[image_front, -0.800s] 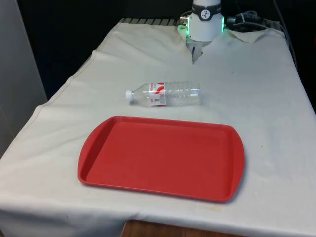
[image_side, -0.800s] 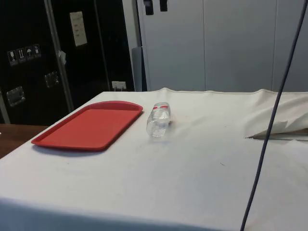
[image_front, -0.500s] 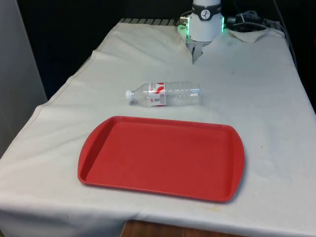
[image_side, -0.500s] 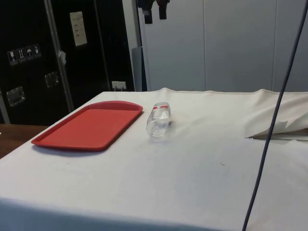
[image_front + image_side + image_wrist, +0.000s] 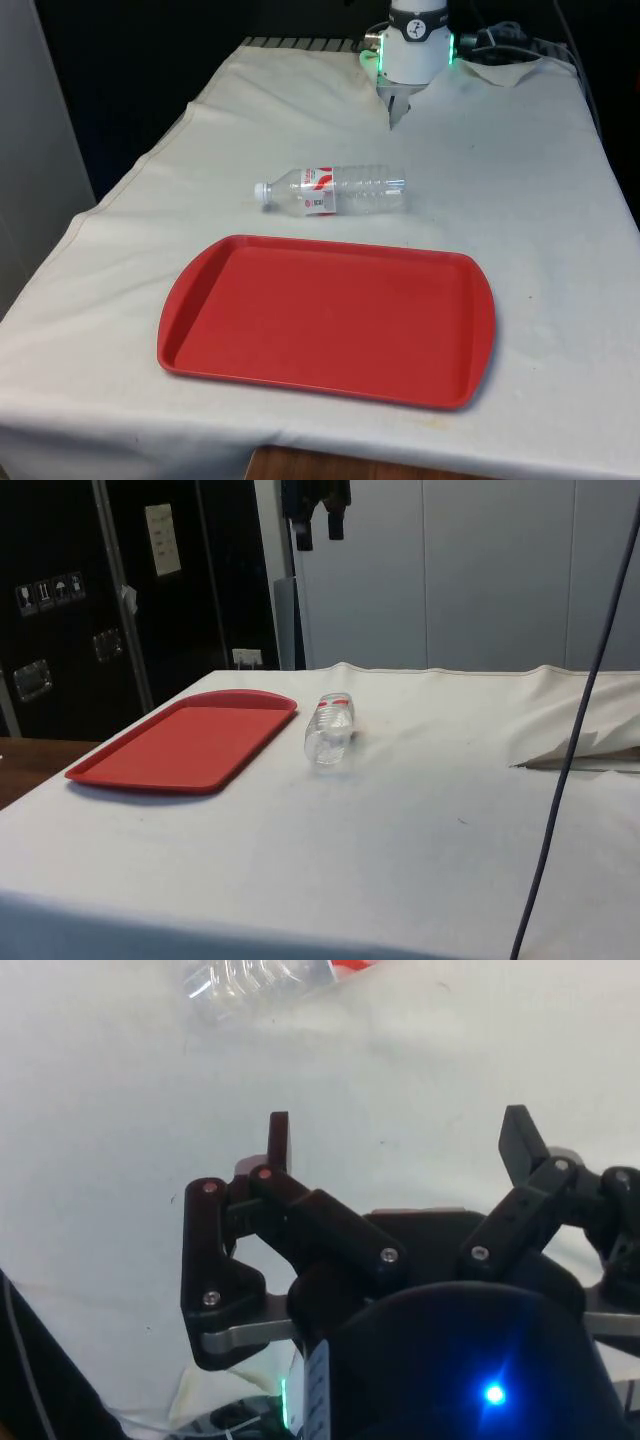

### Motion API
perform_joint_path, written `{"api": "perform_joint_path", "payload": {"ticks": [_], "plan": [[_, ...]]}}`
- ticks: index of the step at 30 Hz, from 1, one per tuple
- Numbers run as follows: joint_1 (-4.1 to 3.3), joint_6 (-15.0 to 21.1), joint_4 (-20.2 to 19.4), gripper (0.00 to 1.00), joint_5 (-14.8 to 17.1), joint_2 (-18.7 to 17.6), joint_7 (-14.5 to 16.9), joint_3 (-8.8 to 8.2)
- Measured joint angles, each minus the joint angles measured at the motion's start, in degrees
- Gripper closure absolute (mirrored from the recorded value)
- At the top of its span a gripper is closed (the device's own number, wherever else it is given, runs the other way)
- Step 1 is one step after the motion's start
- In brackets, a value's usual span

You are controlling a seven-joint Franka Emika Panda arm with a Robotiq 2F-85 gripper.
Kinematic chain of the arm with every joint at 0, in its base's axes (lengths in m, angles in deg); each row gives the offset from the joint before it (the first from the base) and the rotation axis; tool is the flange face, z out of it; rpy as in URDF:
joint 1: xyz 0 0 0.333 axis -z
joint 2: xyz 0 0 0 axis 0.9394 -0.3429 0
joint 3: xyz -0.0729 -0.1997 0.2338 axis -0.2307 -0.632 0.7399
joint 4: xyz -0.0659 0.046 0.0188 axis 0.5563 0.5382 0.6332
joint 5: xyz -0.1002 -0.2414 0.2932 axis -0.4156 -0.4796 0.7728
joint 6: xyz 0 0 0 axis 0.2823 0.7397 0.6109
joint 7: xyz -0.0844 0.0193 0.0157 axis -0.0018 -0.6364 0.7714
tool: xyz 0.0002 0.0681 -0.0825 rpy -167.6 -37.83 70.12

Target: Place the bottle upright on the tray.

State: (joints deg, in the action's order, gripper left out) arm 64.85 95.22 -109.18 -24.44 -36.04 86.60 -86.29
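Bottle [image 5: 332, 191] of clear plastic, with a white cap and a red-and-white label, lies on its side on the white tablecloth [image 5: 520, 200], not on the tray. In the front view the black gripper [image 5: 397, 108] is out of sight above the picture, well apart from the bottle — the bottle lies between the robot's base and the red tray [image 5: 330, 318], cap toward the front view's left. The tray sits flat on the cloth just nearer the camera than the bottle, a strip of bare cloth between them, and nothing rests on it. In the side view the gripper [image 5: 318, 525] hangs high above the table, its two dark fingers pointing down with a plain gap between them, and the bottle [image 5: 329, 728] lies below it, just beside the tray's [image 5: 190, 742] long edge. From the wrist the gripper [image 5: 398, 1138] shows its fingers [image 5: 279, 1138] spread wide apart, holding nothing; white cloth lies between them, and the ribbed body of the bottle [image 5: 255, 980] with a bit of red label lies out ahead of the fingertips — untouched.
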Motion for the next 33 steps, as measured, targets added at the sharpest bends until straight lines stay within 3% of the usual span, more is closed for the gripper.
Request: {"api": "perform_joint_path", "payload": {"ticks": [33], "plan": [[-0.29, 8.4, -4.4, 0.00, 0.0, -4.0, -8.1, 2.46]]}}
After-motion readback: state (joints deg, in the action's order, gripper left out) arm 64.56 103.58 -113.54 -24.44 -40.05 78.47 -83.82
